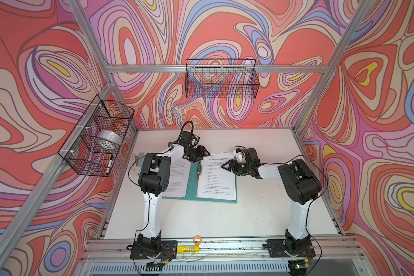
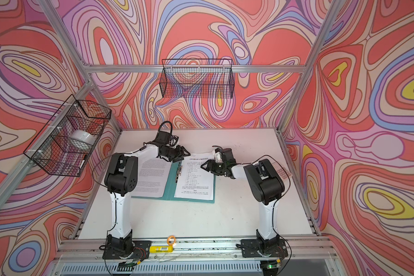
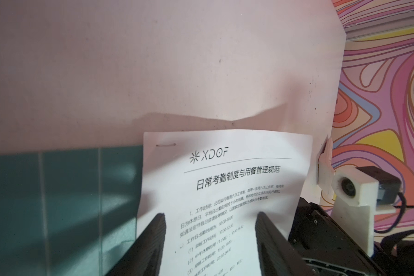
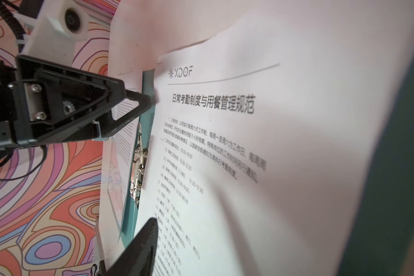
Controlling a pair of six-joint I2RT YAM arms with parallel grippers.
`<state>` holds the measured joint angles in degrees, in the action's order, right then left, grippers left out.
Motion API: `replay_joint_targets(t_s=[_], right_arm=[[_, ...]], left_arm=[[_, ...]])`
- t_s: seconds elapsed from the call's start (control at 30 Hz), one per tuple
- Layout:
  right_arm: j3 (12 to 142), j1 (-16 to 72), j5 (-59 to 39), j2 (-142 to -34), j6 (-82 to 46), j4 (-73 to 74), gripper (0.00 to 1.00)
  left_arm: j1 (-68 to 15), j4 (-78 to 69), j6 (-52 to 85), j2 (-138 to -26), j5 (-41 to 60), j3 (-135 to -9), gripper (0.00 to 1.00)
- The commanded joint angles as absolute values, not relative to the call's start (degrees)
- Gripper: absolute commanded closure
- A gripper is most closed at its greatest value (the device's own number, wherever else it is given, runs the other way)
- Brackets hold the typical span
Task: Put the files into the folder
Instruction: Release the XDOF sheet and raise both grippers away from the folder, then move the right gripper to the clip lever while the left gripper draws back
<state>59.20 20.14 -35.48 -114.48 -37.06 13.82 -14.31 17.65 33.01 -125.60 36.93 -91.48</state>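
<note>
Files (image 1: pixel 216 181) w/in open folder (image 1: pixel 190 189)

The folder (image 1: pixel 190 188) lies open on the table (image 1: pixel 249 219) — the left sheet (image 1: pixel 177 174) on one half, the right sheet (image 1: pixel 216 184) on the other, the clip (image 1: pixel 198 170) between them. The right sheet overhangs the folder's far edge.

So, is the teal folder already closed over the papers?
No, in a top view the folder lies open flat, a dense-text sheet on one half, a headed sheet on the other.
</note>
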Motion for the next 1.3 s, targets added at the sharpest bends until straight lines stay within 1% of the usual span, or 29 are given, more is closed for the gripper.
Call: replay_joint_targets(t_s=[0.0,0.13,0.43,0.53,0.6,0.73,0.8,0.93,1.03,1.1,1.13,1.2,1.27], right_arm=[[60.27,20.48,-31.87,-112.07,-34.56,7.37,0.33],[59.77,20.54,-31.18,-110.14,-34.70,5.44,0.31],[60.06,20.74,-23.59,-105.46,-31.19,-1.94,0.29],[61.13,20.71,-21.36,-104.45,-29.76,-5.16,0.28],[61.89,20.74,-19.58,-103.77,-28.83,-7.56,0.25],[63.55,20.74,-13.30,-101.78,-27.23,-13.31,0.24],[64.26,20.77,-11.31,-98.92,-26.87,-15.56,0.25],[67.20,22.17,-11.31,-96.86,-26.37,-19.54,0.31],[69.86,25.21,-11.61,-97.02,-26.93,-20.87,0.39],[71.17,26.97,-13.35,-97.82,-28.42,-20.51,0.42],[71.68,28.00,-14.43,-98.31,-29.29,-19.72,0.46],[73.26,29.94,-15.61,-99.83,-30.32,-18.98,0.48],[75.82,31.71,-15.74,-101.22,-30.75,-18.79,0.56]], left_arm=[[-14.42,16.85,31.79,-122.23,35.63,-91.31,0.39],[-14.17,18.60,31.12,-121.67,35.16,-93.36,0.39],[-14.06,19.09,30.60,-117.59,33.28,-92.75,0.37],[-14.06,20.22,29.08,-114.56,31.26,-90.50,0.36],[-13.97,20.97,28.05,-112.02,29.40,-88.18,0.35],[-13.49,22.44,26.85,-105.17,22.99,-81.67,0.34],[-13.36,22.86,26.62,-100.95,19.36,-77.64,0.34],[-13.31,23.98,27.78,-90.18,11.81,-68.22,0.34],[-13.43,22.02,30.59,-80.04,10.23,-58.88,0.35],[-13.43,23.10,31.77,-73.85,8.72,-54.05,0.35],[-13.45,23.79,32.36,-70.66,7.97,-51.75,0.35],[-13.45,25.39,33.18,-65.57,7.69,-48.33,0.35],[-13.45,26.28,33.60,-61.35,7.64,-45.19,0.35]])
